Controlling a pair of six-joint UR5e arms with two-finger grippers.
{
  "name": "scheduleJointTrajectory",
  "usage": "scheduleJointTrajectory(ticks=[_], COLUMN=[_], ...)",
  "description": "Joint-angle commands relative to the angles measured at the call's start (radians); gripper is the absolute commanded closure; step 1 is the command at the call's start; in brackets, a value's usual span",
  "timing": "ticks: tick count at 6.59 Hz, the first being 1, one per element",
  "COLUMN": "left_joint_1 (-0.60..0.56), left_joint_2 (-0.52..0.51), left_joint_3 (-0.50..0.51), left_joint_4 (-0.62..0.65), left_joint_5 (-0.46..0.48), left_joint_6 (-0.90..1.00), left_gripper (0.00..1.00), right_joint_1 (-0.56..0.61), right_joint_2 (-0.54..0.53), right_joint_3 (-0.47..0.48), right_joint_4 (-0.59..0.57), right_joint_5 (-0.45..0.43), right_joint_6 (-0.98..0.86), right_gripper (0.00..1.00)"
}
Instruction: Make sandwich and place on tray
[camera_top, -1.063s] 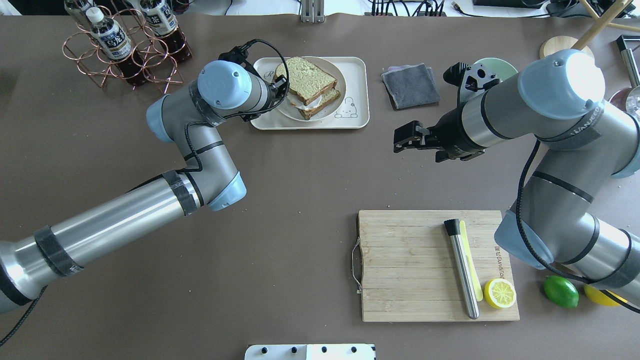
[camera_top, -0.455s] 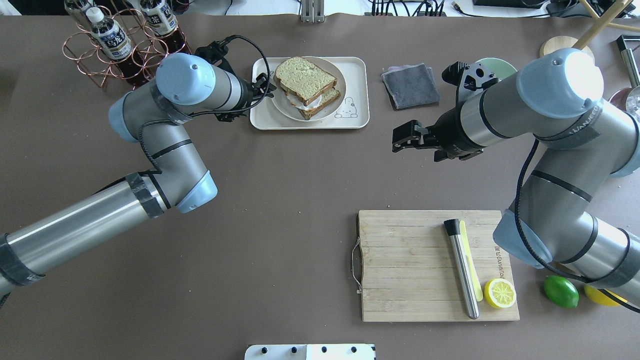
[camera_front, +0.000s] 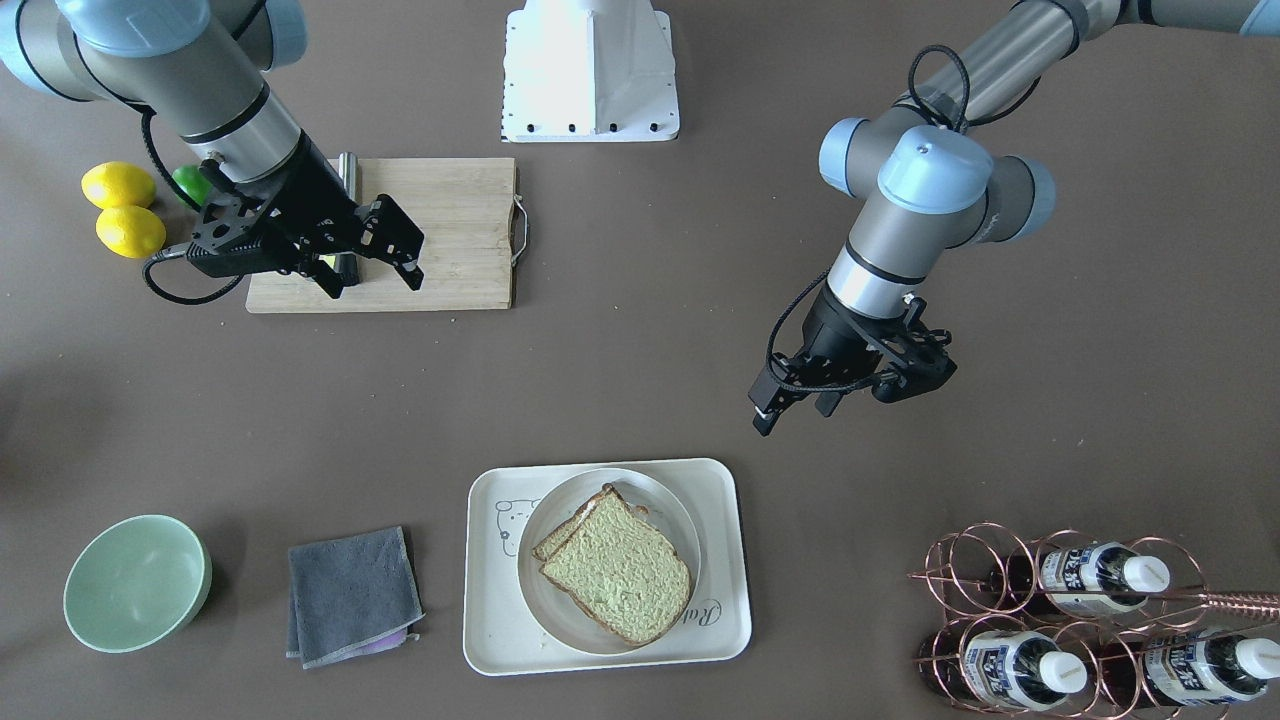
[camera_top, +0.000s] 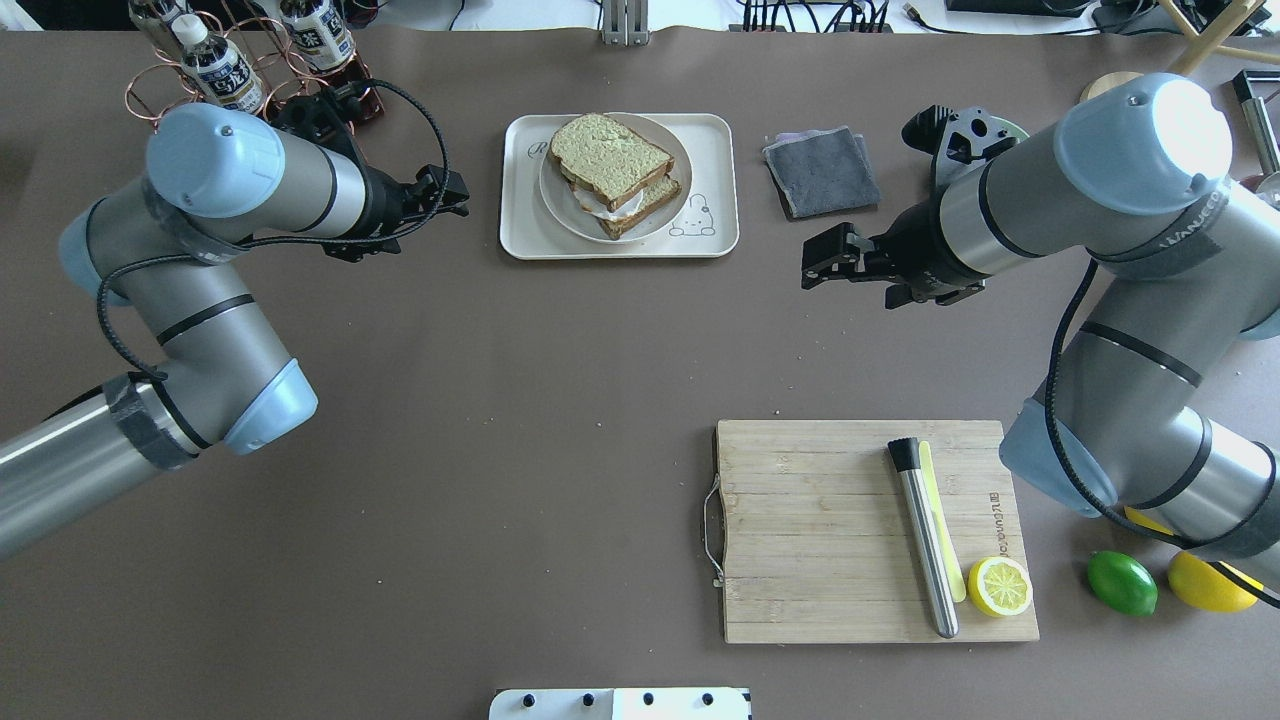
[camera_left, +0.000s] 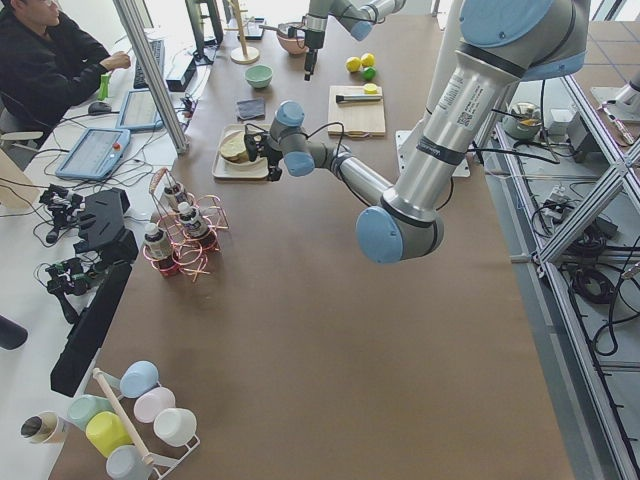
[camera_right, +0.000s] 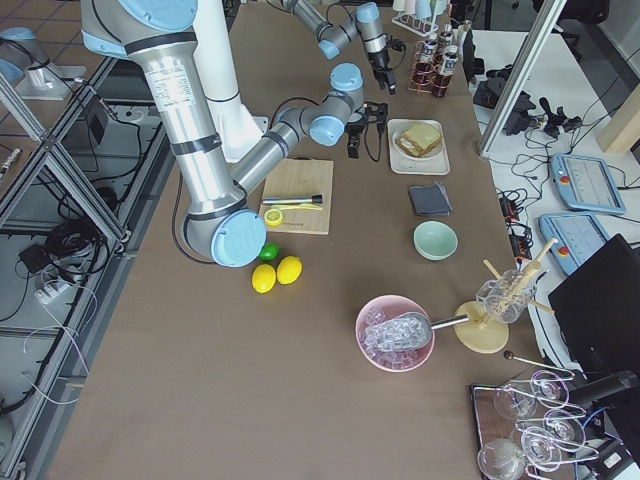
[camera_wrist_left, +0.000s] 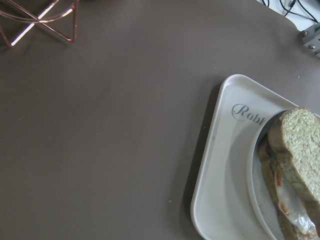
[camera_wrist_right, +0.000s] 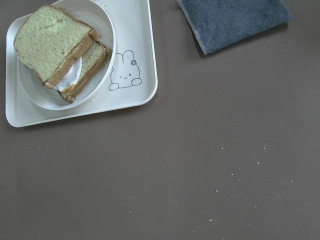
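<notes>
The sandwich (camera_top: 605, 150), two bread slices with white egg between them, lies on a round white plate (camera_top: 556, 200) on the cream tray (camera_top: 716, 150) at the far middle of the table. My left gripper (camera_top: 458, 196) is open and empty, above the table to the left of the tray. My right gripper (camera_top: 816, 262) is open and empty, to the right of the tray. The left wrist view shows the tray's corner (camera_wrist_left: 225, 175) and the sandwich's edge (camera_wrist_left: 300, 150). The right wrist view shows the tray (camera_wrist_right: 135, 30) and the sandwich (camera_wrist_right: 50, 42).
A grey cloth (camera_top: 820, 172) lies right of the tray. A wooden cutting board (camera_top: 820, 530) holds a steel rod (camera_top: 925, 540) and a lemon half (camera_top: 1000, 587). A copper bottle rack (camera_top: 230, 80) stands far left. A green bowl (camera_front: 135, 580) sits beyond the cloth.
My left arm has drawn back to the left, away from the plate and tray. My right gripper has shifted slightly. The sandwich stays on the plate.
</notes>
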Motion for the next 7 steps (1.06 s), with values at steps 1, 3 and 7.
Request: scheduleJointTrajectory(ticks=[1,3,7], left_joint_1=[-0.030,-0.254,-0.664], left_joint_2=[0.167,0.243,0.330], left_joint_3=[-0.207,-0.223,-0.145], left_joint_4=[0.109,0.185,0.432], left_joint_5=[-0.003,-0.233,-0.462], left_joint_6=[0.191,0.504,1.221], left_gripper=[0.02,0.02,0.02], right_joint_1=[0.068,0.206,0.541], right_joint_2=[-0.089,-0.153,-0.288], right_joint_3=[0.005,0.016,-0.078], right_joint_4=[-0.002,-0.177,-0.334], right_joint_5=[0.007,0.045,0.155], right_joint_6=[-0.130,-0.404,-1.018], right_gripper=[0.00,0.00,0.00])
